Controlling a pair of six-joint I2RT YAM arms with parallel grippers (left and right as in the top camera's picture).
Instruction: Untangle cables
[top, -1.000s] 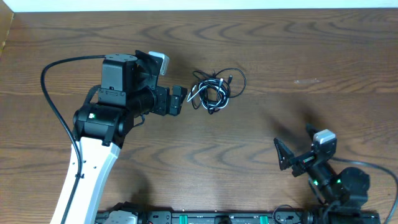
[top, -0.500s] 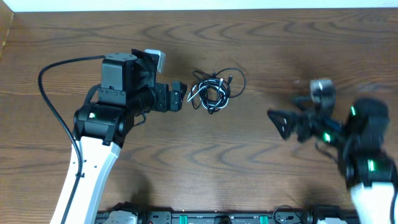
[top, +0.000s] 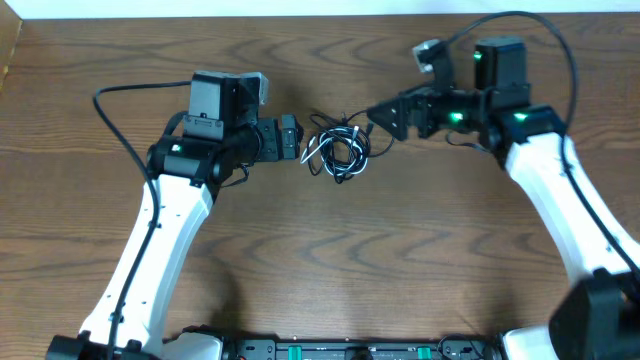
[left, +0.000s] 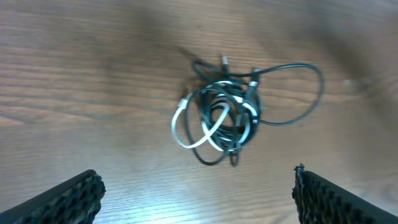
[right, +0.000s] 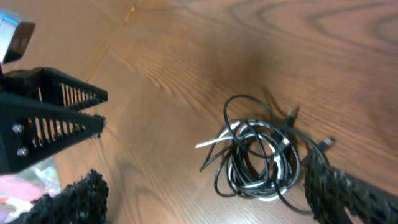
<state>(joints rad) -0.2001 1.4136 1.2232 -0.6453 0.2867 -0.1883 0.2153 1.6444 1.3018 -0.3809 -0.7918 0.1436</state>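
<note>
Overhead, the left tool (top: 294, 137) and right tool (top: 384, 114) are hovering released beside the cables (top: 338, 150), which are looking light, limp, and best pinched at the outlying black loop (left: 323, 84).

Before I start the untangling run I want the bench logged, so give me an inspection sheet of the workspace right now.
Surface: brown wood-grain table, no spills seen.
Job's things: black and white cables in one tangled bundle on the table.
Clutter: nothing seen.
Grippers: left gripper open, beside the bundle's left; right gripper open, at its right; neither holds anything.
Cables: thick black arm wires loop clear of the bundle.
Surroundings: pale strip beyond the far table edge.
</note>
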